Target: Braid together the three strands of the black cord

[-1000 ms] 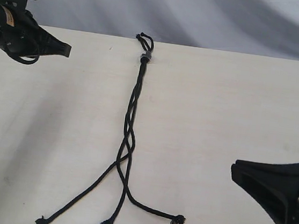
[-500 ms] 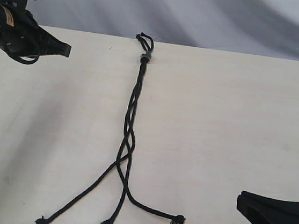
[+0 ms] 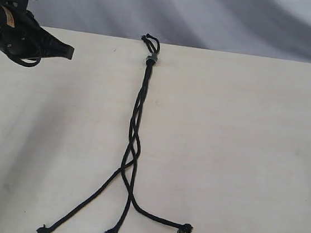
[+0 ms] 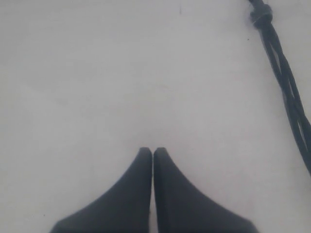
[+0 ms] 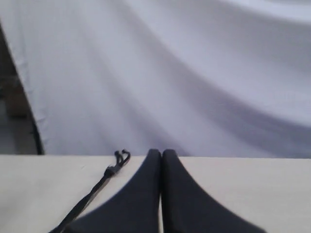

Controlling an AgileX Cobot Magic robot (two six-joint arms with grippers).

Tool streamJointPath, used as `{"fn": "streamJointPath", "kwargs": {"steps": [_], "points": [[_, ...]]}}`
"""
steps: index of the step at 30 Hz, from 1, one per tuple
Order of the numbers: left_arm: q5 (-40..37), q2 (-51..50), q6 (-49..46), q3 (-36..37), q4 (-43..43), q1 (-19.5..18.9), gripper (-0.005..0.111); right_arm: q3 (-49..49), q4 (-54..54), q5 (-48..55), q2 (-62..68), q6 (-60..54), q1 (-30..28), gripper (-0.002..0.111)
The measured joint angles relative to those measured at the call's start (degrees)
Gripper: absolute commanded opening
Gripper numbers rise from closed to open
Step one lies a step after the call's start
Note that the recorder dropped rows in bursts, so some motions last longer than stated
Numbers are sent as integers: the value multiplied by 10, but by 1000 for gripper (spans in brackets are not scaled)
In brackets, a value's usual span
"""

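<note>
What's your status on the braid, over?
Left gripper shut, empty. Right gripper shut, empty. Black cord partly braided, three strands loose below. Nothing in the way.

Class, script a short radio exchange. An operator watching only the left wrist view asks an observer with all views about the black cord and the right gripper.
Operator: I see my shut left gripper and a stretch of the black cord off to one side. Is it braided to the end?
Observer: No. In the exterior view the three strands cross a few times, then fan out into loose knotted tails.
Operator: Is the right gripper on a tail?
Observer: No. The right gripper is shut on nothing and faces the white backdrop. It is absent from the exterior view.
</note>
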State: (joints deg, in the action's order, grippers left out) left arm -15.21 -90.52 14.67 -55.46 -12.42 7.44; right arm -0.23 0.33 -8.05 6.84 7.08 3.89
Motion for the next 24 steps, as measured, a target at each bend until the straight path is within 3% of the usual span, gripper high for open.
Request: {"fn": "streamJointPath", "kwargs": {"steps": [4, 10, 24], "points": [[0, 0, 0, 0, 0, 0, 1, 0, 0, 31, -45, 15, -45, 0], [0, 0, 1, 0, 0, 0, 1, 0, -3, 118, -64, -16, -48, 0], [0, 0, 1, 0, 0, 0, 1, 0, 7, 183, -64, -85, -48, 0]]}}
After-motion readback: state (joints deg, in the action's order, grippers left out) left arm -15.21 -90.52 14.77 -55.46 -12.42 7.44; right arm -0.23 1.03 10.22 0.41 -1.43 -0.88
